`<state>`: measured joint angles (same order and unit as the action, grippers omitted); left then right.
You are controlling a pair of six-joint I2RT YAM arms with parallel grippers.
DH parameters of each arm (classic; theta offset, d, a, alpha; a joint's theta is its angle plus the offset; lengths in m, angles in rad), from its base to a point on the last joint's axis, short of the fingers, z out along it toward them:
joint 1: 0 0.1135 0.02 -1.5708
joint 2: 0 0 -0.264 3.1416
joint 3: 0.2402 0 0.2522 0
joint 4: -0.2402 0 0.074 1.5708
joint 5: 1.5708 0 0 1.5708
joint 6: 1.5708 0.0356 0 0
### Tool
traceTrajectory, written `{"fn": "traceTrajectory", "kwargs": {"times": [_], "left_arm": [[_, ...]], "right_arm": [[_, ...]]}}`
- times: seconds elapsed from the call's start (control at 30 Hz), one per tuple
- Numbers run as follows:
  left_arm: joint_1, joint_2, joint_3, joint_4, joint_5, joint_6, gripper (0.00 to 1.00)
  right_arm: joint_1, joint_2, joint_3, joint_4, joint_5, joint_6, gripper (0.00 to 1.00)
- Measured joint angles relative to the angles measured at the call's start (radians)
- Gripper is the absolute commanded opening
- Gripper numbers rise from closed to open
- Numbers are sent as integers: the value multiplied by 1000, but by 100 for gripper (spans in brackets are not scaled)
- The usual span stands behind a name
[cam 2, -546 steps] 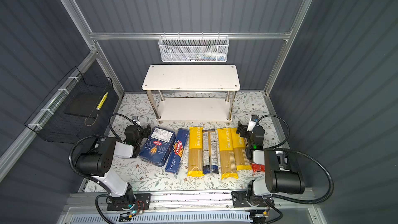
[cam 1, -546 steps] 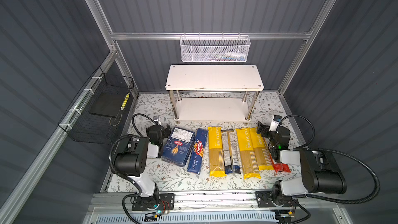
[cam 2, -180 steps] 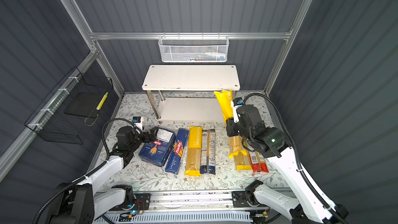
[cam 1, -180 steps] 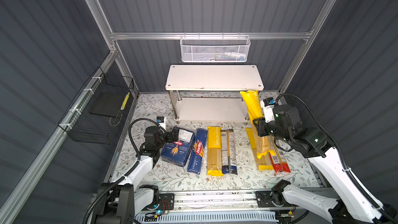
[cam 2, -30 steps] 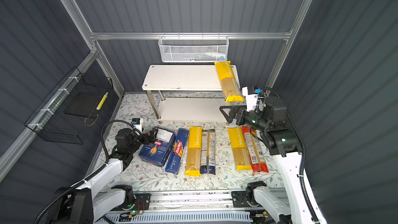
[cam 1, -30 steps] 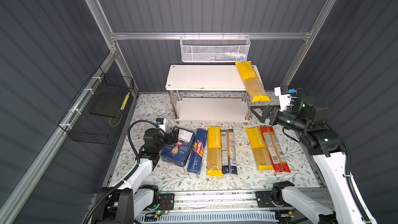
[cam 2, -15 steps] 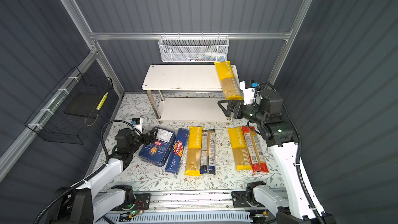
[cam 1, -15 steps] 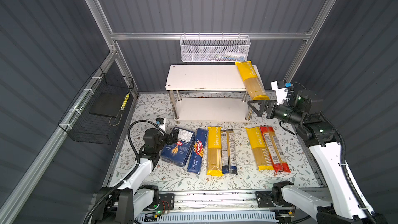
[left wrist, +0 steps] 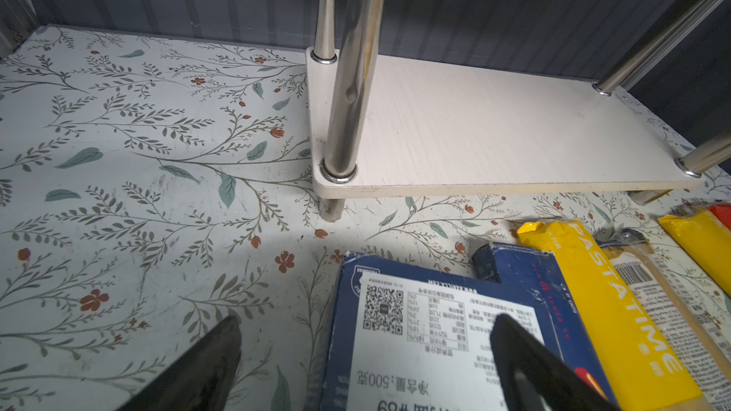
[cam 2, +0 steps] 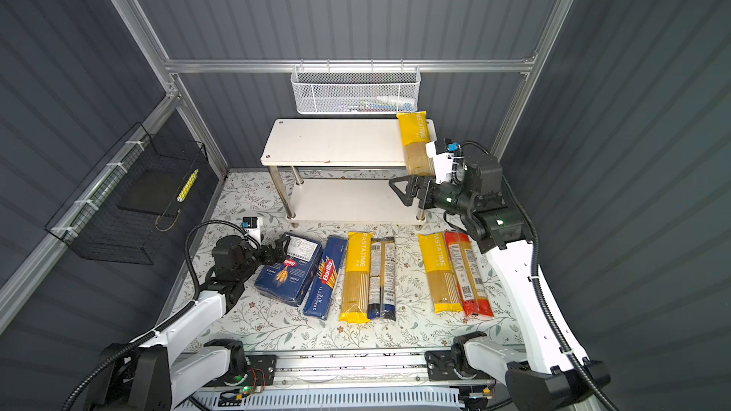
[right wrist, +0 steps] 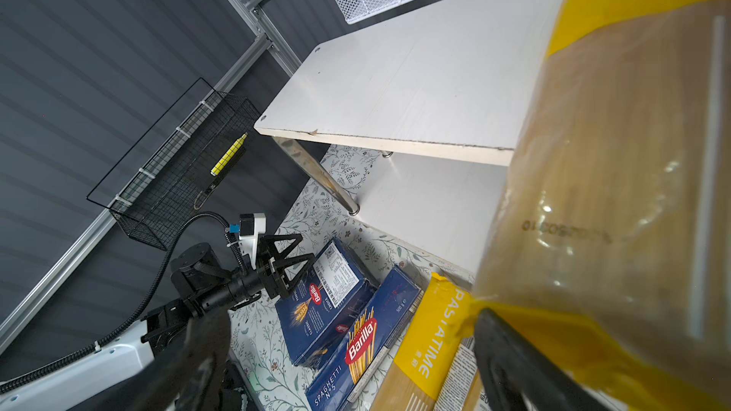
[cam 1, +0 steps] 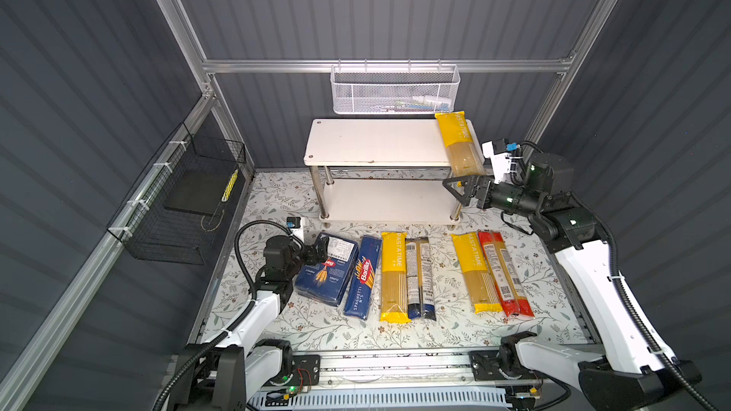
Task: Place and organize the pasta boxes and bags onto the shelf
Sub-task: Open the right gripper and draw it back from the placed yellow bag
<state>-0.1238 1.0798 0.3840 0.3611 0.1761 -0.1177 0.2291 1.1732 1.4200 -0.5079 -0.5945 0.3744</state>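
1. The shelf (cam 1: pixel 375 144) stands at the back of the floral mat (cam 1: pixel 553 270): 2 white boards on 4 chrome legs. The top board is bare left of the shelved yellow bag (cam 1: pixel 459 144), and the lower board is bare throughout.
2. There are 2 blue boxes on the mat: the wide box (cam 1: pixel 326 270) and, just beside it, the slim SPAGHETTI box (cam 1: pixel 362 282).
3. There are 5 bags. The shelved one crosses the top board's right end, its near end overhanging the front edge. The other 4 lie on the mat in 2 pairs: second yellow bag (cam 1: pixel 393 274) with dark bag (cam 1: pixel 419 274), third yellow bag (cam 1: pixel 472 270) with red-ended bag (cam 1: pixel 502 270).
4. The right gripper (cam 1: pixel 455 191) hangs spread and holds nothing, just under that overhang.
5. The left gripper (cam 1: pixel 316 249) is spread at the wide box's far end and grasps nothing. 1 finger is over the label, 1 over the mat.
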Motion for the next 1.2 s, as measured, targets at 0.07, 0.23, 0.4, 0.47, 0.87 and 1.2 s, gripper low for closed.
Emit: {"fn": "traceTrajectory", "kwargs": {"times": [0.07, 0.23, 0.4, 0.47, 0.87, 1.2], "left_arm": [[0, 0, 0, 0, 0, 0, 99], [0, -1, 0, 0, 0, 0, 99], [0, -2, 0, 0, 0, 0, 99], [0, -4, 0, 0, 0, 0, 99], [0, -5, 0, 0, 0, 0, 99], [0, -5, 0, 0, 0, 0, 99]], "right_arm": [[8, 14, 4, 6, 3, -1, 97], [21, 45, 34, 9, 13, -2, 97], [26, 75, 74, 9, 26, -14, 97], [27, 81, 90, 7, 37, -19, 97], [34, 80, 128, -24, 48, -42, 97], [68, -100, 50, -107, 64, -64, 98]]}}
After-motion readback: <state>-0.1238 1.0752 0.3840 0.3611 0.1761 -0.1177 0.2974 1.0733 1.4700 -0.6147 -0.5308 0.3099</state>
